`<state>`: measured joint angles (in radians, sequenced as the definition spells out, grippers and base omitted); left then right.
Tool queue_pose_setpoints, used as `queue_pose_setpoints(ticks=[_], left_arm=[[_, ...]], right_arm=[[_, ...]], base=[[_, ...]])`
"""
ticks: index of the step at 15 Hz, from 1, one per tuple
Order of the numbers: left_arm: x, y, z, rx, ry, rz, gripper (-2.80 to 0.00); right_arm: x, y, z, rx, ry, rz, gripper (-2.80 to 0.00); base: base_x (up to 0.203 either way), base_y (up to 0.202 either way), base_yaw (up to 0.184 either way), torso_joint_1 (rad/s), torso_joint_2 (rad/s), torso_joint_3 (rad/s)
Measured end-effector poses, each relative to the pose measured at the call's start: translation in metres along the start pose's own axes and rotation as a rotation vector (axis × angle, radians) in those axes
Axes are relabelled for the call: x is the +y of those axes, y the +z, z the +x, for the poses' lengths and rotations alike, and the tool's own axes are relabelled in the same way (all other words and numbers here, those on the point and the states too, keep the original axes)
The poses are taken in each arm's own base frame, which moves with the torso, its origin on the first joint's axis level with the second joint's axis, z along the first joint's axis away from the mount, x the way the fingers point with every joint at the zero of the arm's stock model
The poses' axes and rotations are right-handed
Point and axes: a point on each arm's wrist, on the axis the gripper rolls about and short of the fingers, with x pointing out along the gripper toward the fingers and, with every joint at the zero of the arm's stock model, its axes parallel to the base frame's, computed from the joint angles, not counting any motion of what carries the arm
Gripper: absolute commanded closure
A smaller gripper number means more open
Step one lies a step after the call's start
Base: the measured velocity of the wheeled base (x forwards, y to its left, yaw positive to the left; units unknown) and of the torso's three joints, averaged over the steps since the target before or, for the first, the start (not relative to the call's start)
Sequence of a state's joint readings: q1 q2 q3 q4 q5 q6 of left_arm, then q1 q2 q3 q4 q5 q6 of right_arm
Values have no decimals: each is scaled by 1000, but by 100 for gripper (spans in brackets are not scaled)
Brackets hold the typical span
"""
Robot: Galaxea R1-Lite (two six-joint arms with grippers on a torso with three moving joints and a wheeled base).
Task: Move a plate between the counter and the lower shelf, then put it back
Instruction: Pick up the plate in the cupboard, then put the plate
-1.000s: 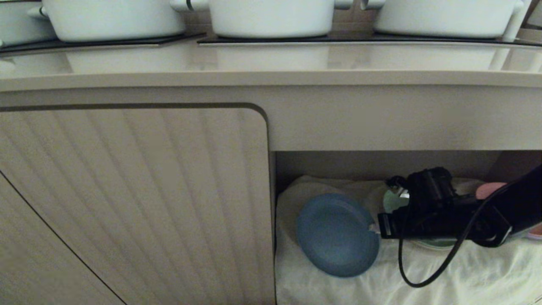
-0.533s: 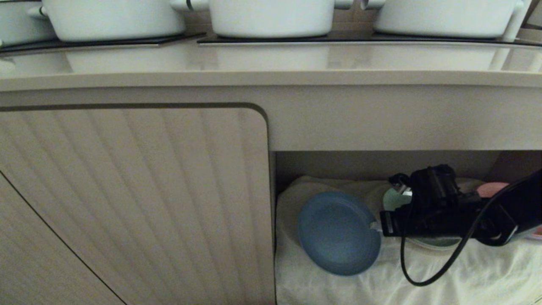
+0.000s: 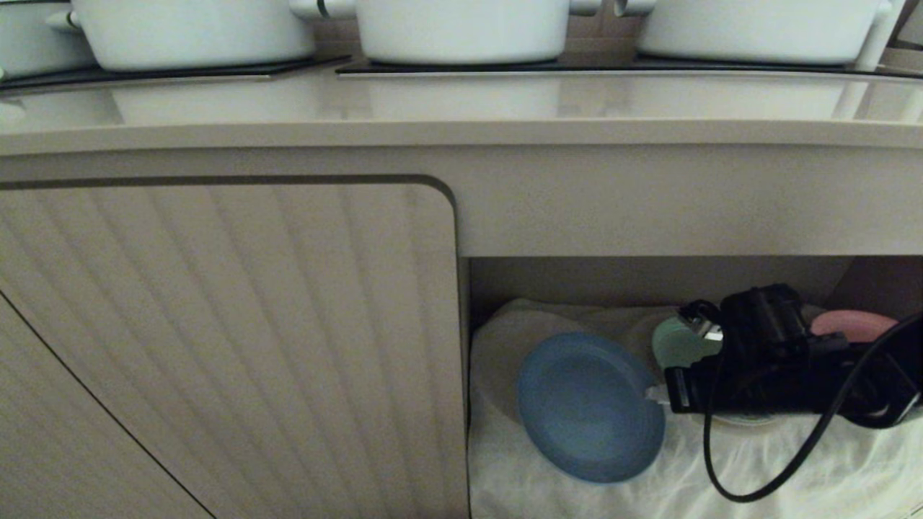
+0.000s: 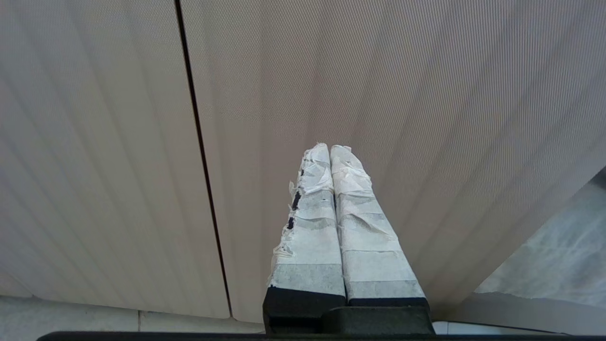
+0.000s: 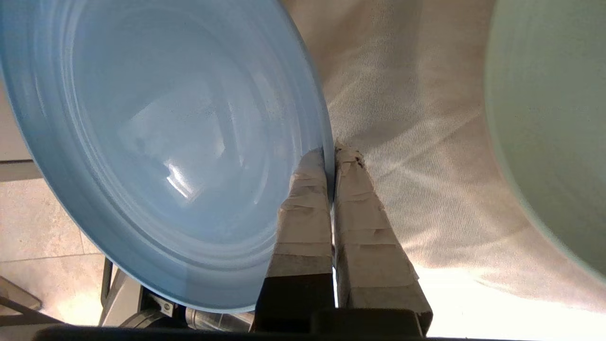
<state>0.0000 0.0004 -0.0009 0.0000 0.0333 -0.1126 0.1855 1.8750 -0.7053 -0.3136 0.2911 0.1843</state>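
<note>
A: Why is the light-blue plate (image 3: 590,406) tipped up like that inside the lower shelf (image 3: 649,281)?

B: The right gripper (image 3: 657,393) has it by the rim. In the right wrist view the two taped fingers (image 5: 305,199) are clamped together with the plate's edge pinched between them, so the plate hangs from that one spot. Its face is turned toward the open front of the recess instead of lying flat.

A: Is it resting on anything?

B: Its lower edge is down at the wrinkled white cloth (image 3: 793,468) near the shelf's left wall, but I can't tell whether it touches or just clears it. My guess is a rim grip was chosen because a low plate lying flat on cloth offers nothing else to pinch.

A: And the neighbours?

B: A green plate (image 3: 678,342) sits just beside it toward the back, partly behind the gripper, and a pink plate (image 3: 854,324) lies further toward the right end. The counter (image 3: 461,108) above carries white pots (image 3: 461,29) on black cooktop panels.

A: The other arm?

B: The left gripper (image 4: 330,151) is parked facing the ribbed cabinet door (image 3: 231,346), fingers pressed shut on nothing.

A: Describe the plate itself.

B: Small, round, glossy light blue, with faint concentric rings inside and a low raised rim. It looks rigid and light, though I'd judge a single-edge pinch could let it swing.
</note>
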Motion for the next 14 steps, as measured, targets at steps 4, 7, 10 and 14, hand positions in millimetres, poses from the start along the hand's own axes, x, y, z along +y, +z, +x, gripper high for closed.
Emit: queue_pose_setpoints(ticks=[4, 7, 10, 14], left_arm=[[0, 0, 0, 0, 0, 0, 0], [0, 0, 0, 0, 0, 0, 0], [0, 0, 0, 0, 0, 0, 0], [0, 0, 0, 0, 0, 0, 0]], right_arm=[[2, -5, -10, 16, -3, 3, 0], [4, -9, -18, 27, -5, 5, 0], [5, -16, -26, 34, -6, 7, 0], [8, -25, -39, 67, -12, 15, 0]], base=[[0, 0, 0, 0, 0, 0], [0, 0, 0, 0, 0, 0], [0, 0, 0, 0, 0, 0], [0, 0, 0, 0, 0, 0]])
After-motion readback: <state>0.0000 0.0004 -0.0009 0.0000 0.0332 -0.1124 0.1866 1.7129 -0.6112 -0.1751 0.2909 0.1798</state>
